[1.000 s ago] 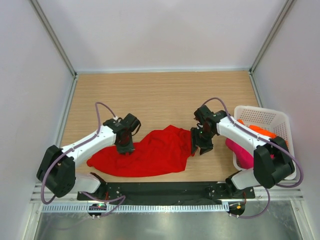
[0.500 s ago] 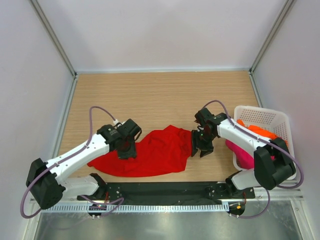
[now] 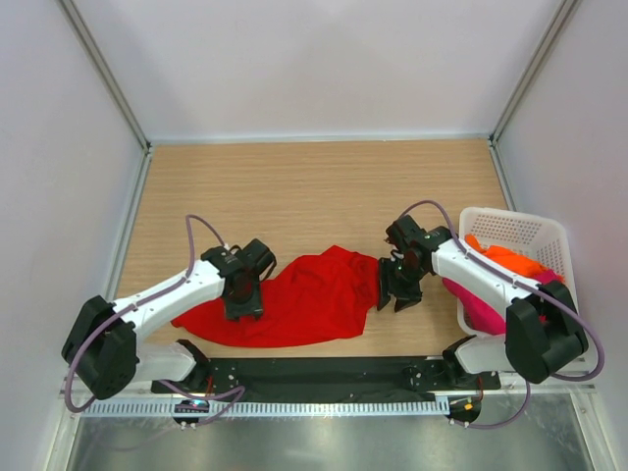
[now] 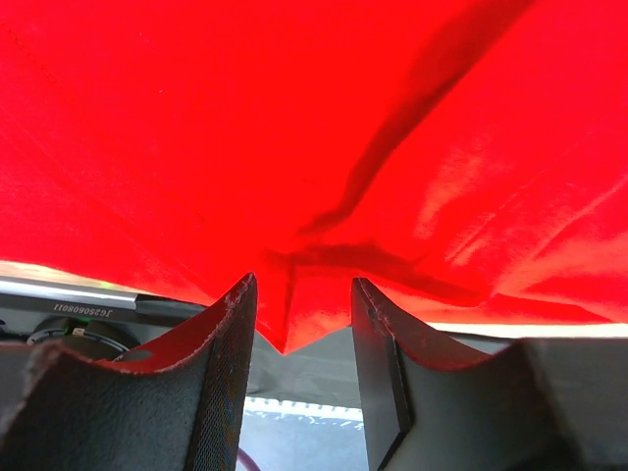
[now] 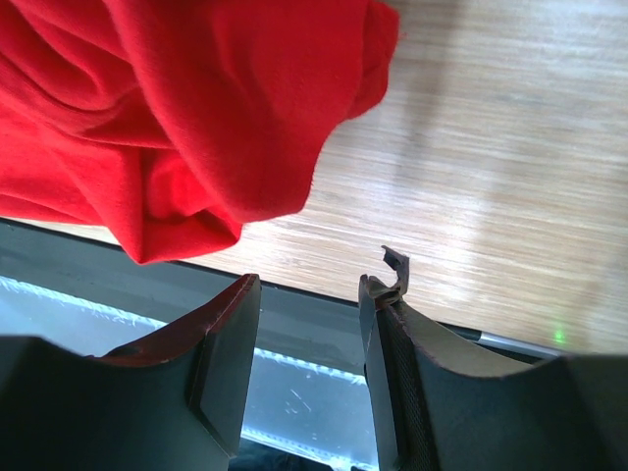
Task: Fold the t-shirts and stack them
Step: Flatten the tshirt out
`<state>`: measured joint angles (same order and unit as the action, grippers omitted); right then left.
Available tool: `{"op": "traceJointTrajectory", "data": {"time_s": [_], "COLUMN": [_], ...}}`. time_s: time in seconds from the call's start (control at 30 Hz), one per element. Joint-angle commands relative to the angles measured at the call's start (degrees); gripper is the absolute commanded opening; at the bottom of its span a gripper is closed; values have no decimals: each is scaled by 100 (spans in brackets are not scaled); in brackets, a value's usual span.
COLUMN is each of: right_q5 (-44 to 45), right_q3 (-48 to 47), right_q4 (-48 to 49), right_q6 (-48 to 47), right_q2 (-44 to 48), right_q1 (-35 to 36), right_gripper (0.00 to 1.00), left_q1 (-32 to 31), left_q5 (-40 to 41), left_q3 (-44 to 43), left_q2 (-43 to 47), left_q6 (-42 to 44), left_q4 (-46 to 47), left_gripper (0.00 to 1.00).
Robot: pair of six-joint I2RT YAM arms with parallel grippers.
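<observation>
The bright red t-shirt [image 3: 294, 306] lies spread and rumpled on the wooden table near the front edge. It fills the left wrist view [image 4: 294, 147] and the upper left of the right wrist view [image 5: 186, 108]. My left gripper [image 3: 241, 302] is open over the shirt's left part, jaws apart with a point of the cloth's edge between them. My right gripper [image 3: 397, 292] is open and empty, just right of the shirt's right edge. The magenta-pink t-shirt [image 3: 479, 306] and the orange t-shirt [image 3: 510, 257] lie in the basket.
A white lattice basket [image 3: 530, 228] stands at the table's right edge. A black mounting rail [image 3: 324, 373] runs along the near edge under the arm bases. Grey walls enclose the table on three sides.
My left gripper has moved toward the near edge over the shirt's left part. My right gripper has shifted slightly nearer. The shirt lies much as before.
</observation>
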<state>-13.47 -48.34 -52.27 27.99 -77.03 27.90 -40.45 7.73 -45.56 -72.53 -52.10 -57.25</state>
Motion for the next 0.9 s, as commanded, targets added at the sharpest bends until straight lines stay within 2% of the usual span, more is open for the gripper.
{"op": "traceJointTrajectory", "data": {"time_s": [0.0,0.33,0.73,0.83,0.87], "right_q5": [-76,-94,-103,-103,-103], "right_q3": [44,44,70,87,96], "right_q4": [59,103,147,156,156], "right_q6": [119,189,233,242,242], "right_q2": [198,171,136,162,171], "right_q1": [-30,-30,-22,-21,-30], "right_gripper": [52,52,52,52,52], "left_q1": [37,125,142,142,142], "left_q5": [-16,-175,-430,-395,-395], "left_q3": [65,91,240,241,223], "left_q2": [-50,-376,-174,-51,-7], "left_q6": [68,174,-11,-90,-151], "left_q4": [276,628,566,452,400], "left_gripper": [45,40,25,27,32]}}
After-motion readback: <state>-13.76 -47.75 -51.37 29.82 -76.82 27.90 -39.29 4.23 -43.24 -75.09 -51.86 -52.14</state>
